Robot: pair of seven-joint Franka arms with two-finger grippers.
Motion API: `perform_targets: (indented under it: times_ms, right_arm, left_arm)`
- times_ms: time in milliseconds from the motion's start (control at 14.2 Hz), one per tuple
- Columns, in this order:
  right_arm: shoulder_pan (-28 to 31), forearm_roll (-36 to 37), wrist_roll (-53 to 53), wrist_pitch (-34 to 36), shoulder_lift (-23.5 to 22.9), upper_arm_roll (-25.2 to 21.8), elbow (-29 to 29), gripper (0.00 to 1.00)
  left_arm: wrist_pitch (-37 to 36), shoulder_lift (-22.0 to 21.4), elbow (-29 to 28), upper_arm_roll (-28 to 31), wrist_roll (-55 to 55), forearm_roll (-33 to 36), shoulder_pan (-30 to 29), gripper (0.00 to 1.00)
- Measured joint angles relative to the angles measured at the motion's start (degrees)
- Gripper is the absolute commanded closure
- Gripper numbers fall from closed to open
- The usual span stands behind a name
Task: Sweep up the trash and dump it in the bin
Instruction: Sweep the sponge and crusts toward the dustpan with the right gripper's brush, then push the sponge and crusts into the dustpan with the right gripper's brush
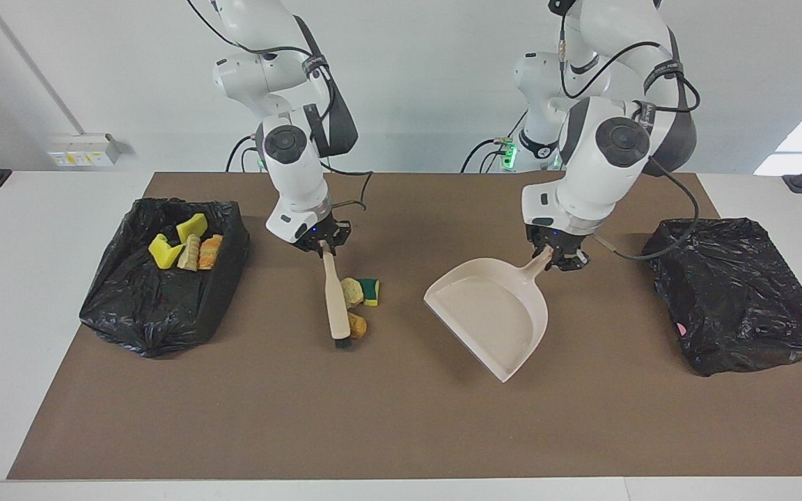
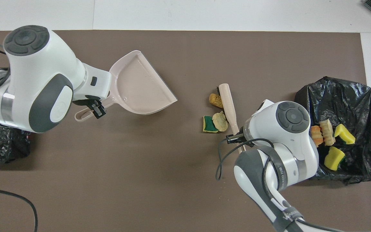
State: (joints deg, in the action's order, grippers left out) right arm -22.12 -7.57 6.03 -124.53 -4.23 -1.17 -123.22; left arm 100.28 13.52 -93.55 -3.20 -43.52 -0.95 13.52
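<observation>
On the brown mat (image 1: pixel 401 431), the left gripper (image 1: pixel 560 256) clamps the tilted dustpan (image 1: pixel 491 313) while the right gripper (image 1: pixel 323 245) pinches the brush (image 1: pixel 335 299) against three trash scraps (image 1: pixel 359 298), which could slip past its bristles or miss the angled pan.

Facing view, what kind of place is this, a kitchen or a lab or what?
Most likely a robotics lab: two arms stand at a white table with a brown mat, staged scraps lie between two black-bagged bins, and the wall is bare.

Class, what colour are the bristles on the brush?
Black, on the brush; clearest in the facing view.
</observation>
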Motion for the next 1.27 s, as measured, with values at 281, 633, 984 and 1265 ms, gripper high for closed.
perform_targets:
  times_ms: [281, 633, 984, 1265]
  right_arm:
    - [-0.9, -0.9, 0.0, 4.1, 0.0, -0.1, 2.2, 1.00]
    - [1.9, 0.2, -0.7, 4.6, 0.0, -0.9, 2.2, 1.00]
    - [0.4, 0.3, 2.3, 0.4, -0.7, -0.4, -0.6, 1.00]
    - [-5.0, 0.2, 8.9, -2.3, -1.9, -0.1, -0.7, 1.00]
  left_arm:
    - [0.7, -0.2, -2.4, 0.0, -12.9, 2.5, -2.6, 1.00]
    - [7.4, -4.3, -11.7, 0.0, -16.9, 7.0, -4.1, 1.00]
    - [12.9, -8.5, -21.3, -0.7, -18.1, 7.1, -4.7, 1.00]
    - [15.2, -10.0, -25.9, -1.2, -18.1, 7.1, -2.8, 1.00]
